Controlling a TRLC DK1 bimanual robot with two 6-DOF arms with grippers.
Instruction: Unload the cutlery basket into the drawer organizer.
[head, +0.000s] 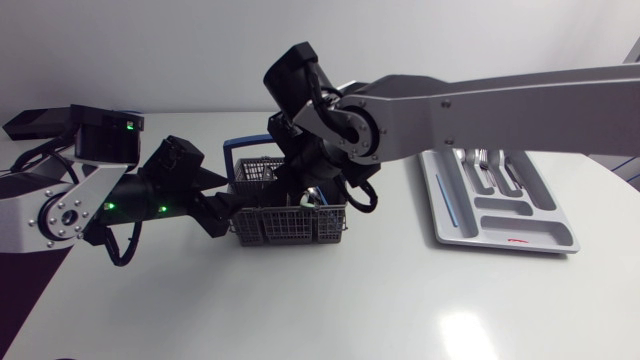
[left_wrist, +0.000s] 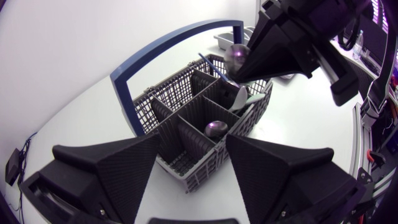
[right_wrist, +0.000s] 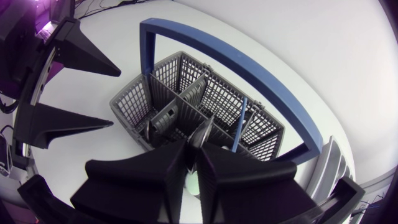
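1. The cutlery basket is grey mesh with a blue hoop handle. In the head view it stands on the white surface, a little toward 9 o'clock of the middle.
2. The left pincer sits at the basket's 9 o'clock end. Its fingers are spread wide, one on either side of that end. Whether they touch the mesh cannot be told.
3. The right arm comes in from 3 o'clock, and the right pincer points down and toward 9 o'clock, over the basket's middle. Its fingers are drawn narrow and grip the top of a metal spoon standing in a compartment.
4. Just beside that spoon, a blue-handled utensil leans in the next compartment. A second spoon bowl shows in a compartment nearer the left pincer.
5. The drawer organizer lies at 3 o'clock, well apart from the basket. Several metal cutlery pieces lie in its 12 o'clock compartments.
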